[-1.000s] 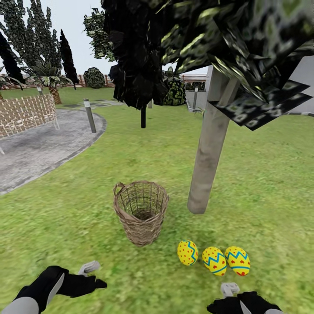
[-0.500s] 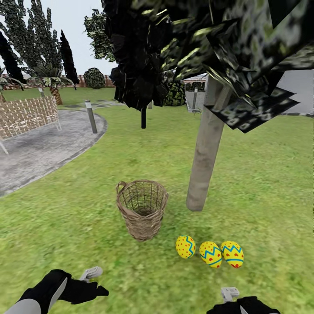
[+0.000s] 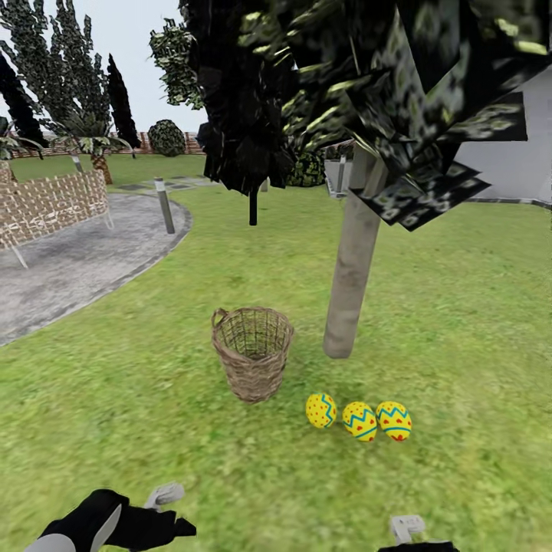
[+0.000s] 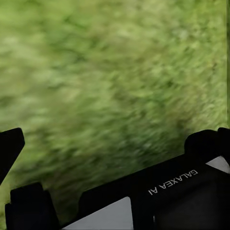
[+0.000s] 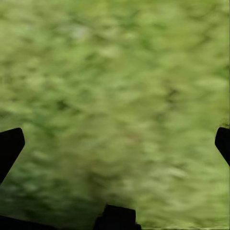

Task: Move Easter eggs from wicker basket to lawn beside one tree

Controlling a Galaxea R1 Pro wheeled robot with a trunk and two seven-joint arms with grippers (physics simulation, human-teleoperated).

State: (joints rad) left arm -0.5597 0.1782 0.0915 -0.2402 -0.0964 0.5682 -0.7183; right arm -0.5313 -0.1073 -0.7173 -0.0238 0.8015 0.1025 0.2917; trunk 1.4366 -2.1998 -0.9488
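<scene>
To your left, a grey paved path [image 3: 73, 261] curved away past a tan woven lattice fence panel [image 3: 50, 205] and a short grey bollard post [image 3: 164, 205] at its edge. Ahead of you stood a thin black-trunked dark tree [image 3: 251, 201], with a round dark green bush [image 3: 166, 138] far beyond, and a pale grey wall [image 3: 521, 165] rose on your right.

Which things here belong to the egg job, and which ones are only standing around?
Belong to the job:
three Easter eggs, in a row on the lawn
wicker basket

Only standing around:
tree with the pale trunk, just behind the eggs
grey paved path
lattice fence panel
short post
thin dark-trunked tree
</scene>
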